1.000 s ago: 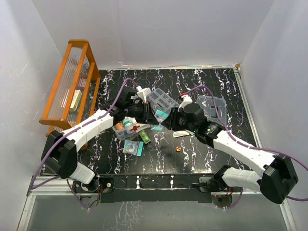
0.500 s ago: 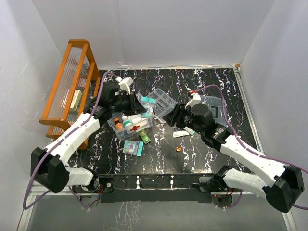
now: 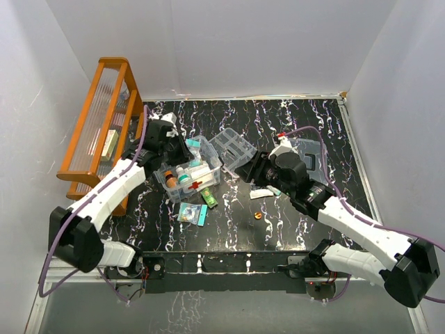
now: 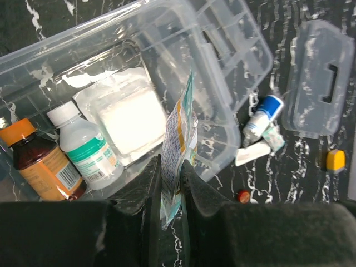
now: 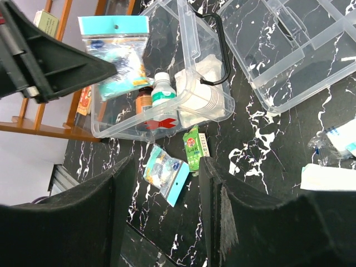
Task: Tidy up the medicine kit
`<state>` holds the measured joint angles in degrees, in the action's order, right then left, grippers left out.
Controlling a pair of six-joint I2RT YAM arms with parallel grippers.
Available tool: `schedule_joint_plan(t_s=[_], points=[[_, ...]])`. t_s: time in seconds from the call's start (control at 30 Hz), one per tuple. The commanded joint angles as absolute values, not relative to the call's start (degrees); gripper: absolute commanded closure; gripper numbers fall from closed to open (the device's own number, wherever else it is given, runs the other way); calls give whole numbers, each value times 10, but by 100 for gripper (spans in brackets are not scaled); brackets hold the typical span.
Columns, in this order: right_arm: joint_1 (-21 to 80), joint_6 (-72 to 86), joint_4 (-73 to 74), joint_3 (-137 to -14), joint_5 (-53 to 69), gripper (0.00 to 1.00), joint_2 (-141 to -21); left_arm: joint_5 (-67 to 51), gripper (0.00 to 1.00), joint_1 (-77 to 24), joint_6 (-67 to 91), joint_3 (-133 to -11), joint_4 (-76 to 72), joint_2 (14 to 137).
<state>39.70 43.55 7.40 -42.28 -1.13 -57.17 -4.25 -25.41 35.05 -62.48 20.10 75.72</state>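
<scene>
I note: left gripper (image 4: 169,183) clamped on a flat teal-topped sachet (image 4: 178,133) over the clear red-cross plastic box (image 4: 83,33), bottles (image 4: 83,147) inside; right gripper (image 5: 168,161) apart, empty; loose packets (image 5: 193,149) below it outstanding.

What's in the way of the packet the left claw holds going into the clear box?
Nothing visible. The left gripper holds the packet above the open box; the lid lies aside. Only bottles and a white pad sit inside.
</scene>
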Motion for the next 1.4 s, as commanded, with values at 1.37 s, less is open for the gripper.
schedule_joint_plan(t_s=[1.37], points=[[397, 464, 11, -412, 0, 53, -606, -90, 59, -251, 402, -661, 205, 964]])
